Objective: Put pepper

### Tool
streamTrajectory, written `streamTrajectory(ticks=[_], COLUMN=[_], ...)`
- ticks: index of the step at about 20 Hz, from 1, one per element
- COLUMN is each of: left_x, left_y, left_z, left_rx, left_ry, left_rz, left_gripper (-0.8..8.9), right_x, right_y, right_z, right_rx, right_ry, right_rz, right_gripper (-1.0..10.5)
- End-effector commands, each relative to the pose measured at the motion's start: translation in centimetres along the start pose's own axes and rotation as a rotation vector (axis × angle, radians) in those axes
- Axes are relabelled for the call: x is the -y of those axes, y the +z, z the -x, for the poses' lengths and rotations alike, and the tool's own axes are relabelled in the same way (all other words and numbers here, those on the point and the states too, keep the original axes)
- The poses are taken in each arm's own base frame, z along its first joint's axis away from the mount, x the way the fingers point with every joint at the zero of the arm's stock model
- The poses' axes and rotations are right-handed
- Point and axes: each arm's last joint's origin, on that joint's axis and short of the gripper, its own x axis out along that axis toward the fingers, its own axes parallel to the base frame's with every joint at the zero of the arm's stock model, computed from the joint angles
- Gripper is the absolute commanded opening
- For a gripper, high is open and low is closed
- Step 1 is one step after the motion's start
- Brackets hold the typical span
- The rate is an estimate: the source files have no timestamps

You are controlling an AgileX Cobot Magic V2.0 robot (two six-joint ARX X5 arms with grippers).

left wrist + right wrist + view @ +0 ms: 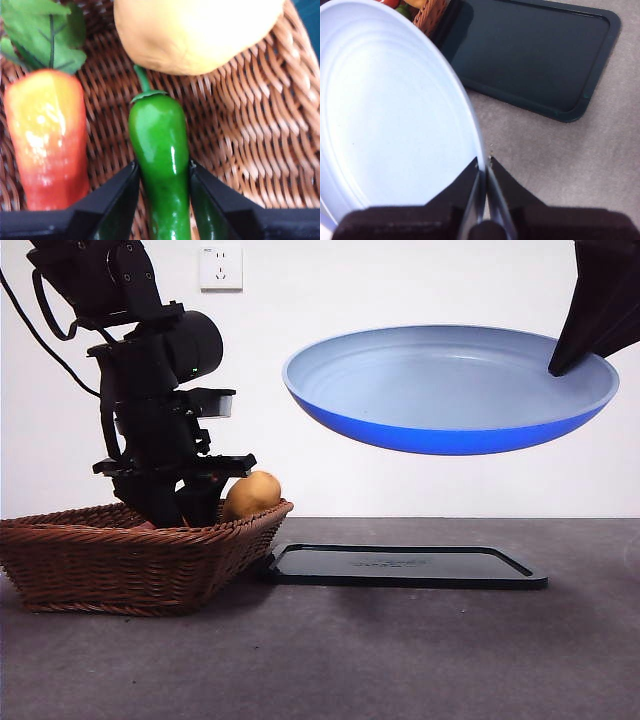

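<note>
**Mara:** While the left gripper [164, 175] was down inside the wicker basket [120, 555], where did the pepper [161, 165] lie?

**Jon:** It lay on the woven floor of the basket, between the two black jaws. In the left wrist view the jaws stood on either side of its glossy green body and pressed against it, so they were closed on the pepper. Its stem pointed toward the tan potato [197, 32], which sat just beyond the stem end.

**Mara:** And what was beside it?

**Jon:** An orange-red vegetable [47, 137] with green leaves [42, 30] lay alongside the pepper, near it, with a strip of wicker showing between them. One jaw sat in that gap.

**Mara:** Could you see the pepper from the front?

**Jon:** No. The front view showed only the dark arm reaching into the basket from above, and the potato [252, 495] peeking over the rim. The basket wall hid the pepper.

**Mara:** What about the right gripper [484, 165]?

**Jon:** It held the blue plate [450, 390] in the air by its rim, jaws pinched shut on the edge. The plate hung roughly level, tipped a little, above a black tray [405, 567] that lay flat on the grey table [400, 660] just beside the basket.

**Mara:** Was anything on the plate?

**Jon:** Its pale inside was bare in the right wrist view.
</note>
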Motion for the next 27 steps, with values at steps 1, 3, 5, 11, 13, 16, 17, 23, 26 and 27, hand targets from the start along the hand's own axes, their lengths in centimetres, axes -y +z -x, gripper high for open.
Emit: streamTrajectory(ticks=[1,3,5,11,13,16,17,23,26,27], left_x=[0.1,0.1,0.2,1.1,2.6,6.0,7.1,12.1,13.0,13.0], left_y=[0.1,0.0,0.1,-0.4,-0.2,0.2,0.3,0.6,0.4,0.3], left_z=[0.6,2.4,5.2,15.9,17.3,16.8,16.2,9.8,7.5,7.0], left_rx=[-0.024,-0.022,0.02,0.266,0.328,0.349,0.343,0.252,0.208,0.196], left_ry=[-0.007,-0.018,-0.066,-0.435,-0.646,-0.716,-0.714,-0.653,-0.598,-0.595], left_rz=[0.017,0.017,0.017,-0.03,-0.086,-0.18,-0.2,-0.264,-0.265,-0.264], left_gripper=[1.49,1.49,1.49,1.49,1.49,1.49,1.49,1.49,1.5,1.5], right_x=[-0.2,-0.2,-0.1,1.4,2.0,1.9,1.9,1.8,1.8,1.8], right_y=[0.4,0.4,0.5,0.9,1.0,1.1,1.2,1.3,1.3,1.3], right_z=[0.1,0.1,0.1,-4.5,-6.9,-8.5,-8.5,-8.5,-8.5,-8.5], right_rx=[0.021,0.02,0.021,-0.106,-0.153,-0.173,-0.165,-0.157,-0.158,-0.158], right_ry=[0.007,0.007,0.006,0.006,0.086,0.132,0.145,0.155,0.154,0.154], right_rz=[0.0,0.0,-0.003,-0.116,-0.188,-0.228,-0.233,-0.243,-0.244,-0.243], right_gripper=[0.0,0.0,0.0,0.0,0.0,0.0,0.0,0.0,0.0,0.0])
